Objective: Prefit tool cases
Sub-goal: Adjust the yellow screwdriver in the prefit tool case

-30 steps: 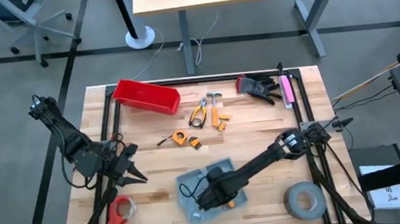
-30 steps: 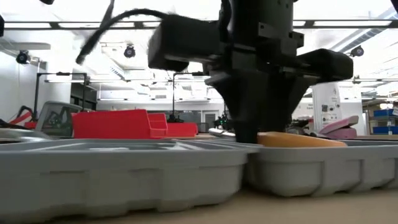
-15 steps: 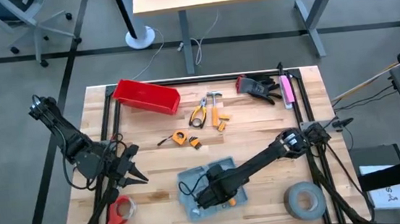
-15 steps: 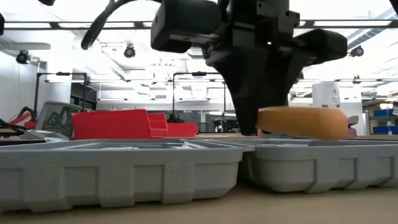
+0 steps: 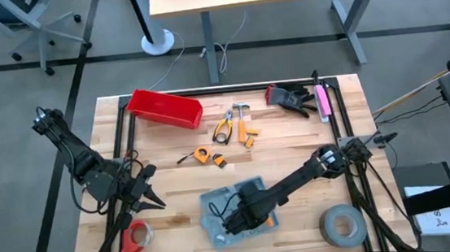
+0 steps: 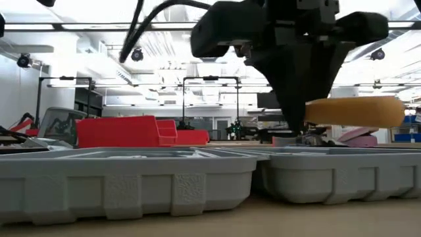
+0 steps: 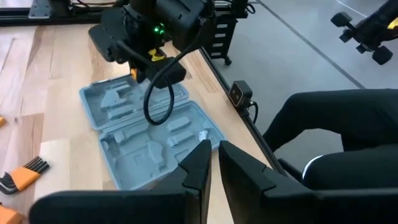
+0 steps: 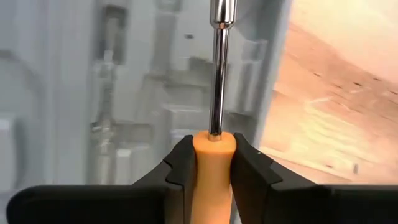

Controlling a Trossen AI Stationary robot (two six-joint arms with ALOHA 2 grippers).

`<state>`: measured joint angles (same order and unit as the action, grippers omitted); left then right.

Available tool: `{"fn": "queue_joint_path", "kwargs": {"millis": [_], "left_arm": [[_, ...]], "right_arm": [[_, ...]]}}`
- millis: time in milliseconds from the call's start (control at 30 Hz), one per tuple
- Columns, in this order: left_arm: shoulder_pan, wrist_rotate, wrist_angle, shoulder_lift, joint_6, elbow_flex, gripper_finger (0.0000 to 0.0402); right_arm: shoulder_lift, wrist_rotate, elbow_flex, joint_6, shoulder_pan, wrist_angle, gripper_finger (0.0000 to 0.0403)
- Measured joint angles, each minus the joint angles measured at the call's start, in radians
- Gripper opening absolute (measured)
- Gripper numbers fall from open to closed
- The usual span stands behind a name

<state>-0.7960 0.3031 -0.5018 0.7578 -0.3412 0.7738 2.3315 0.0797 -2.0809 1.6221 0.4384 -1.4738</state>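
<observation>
Compared with a second ago, the right gripper (image 6: 304, 125) has risen, carrying the orange-handled screwdriver with a shiny steel shaft (image 8: 214, 149), pinched by its handle, from down inside the flat grey-blue plastic hinged case (image 5: 220, 212) to hanging level above it. The case lies open near the front edge of the pale wooden slat table (image 5: 292, 149), its matte moulded recesses facing up, with a red plastic bin (image 5: 165, 108) and a grey tape roll (image 5: 342, 225) well apart from it. The left gripper (image 7: 213, 163), fingers pressed together, waits at the table's left side, and a bright workshop with ceiling lights fills the background.
</observation>
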Motion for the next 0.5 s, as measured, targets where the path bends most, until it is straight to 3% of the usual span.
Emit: {"fn": "queue_joint_path", "kwargs": {"millis": [500], "left_arm": [[-0.001, -0.028, -0.003, 0.0, -0.006, 0.0, 0.0037]], "right_arm": [[0.001, -0.041, 0.02, 0.067, 0.0, -0.019, 0.0069]]}}
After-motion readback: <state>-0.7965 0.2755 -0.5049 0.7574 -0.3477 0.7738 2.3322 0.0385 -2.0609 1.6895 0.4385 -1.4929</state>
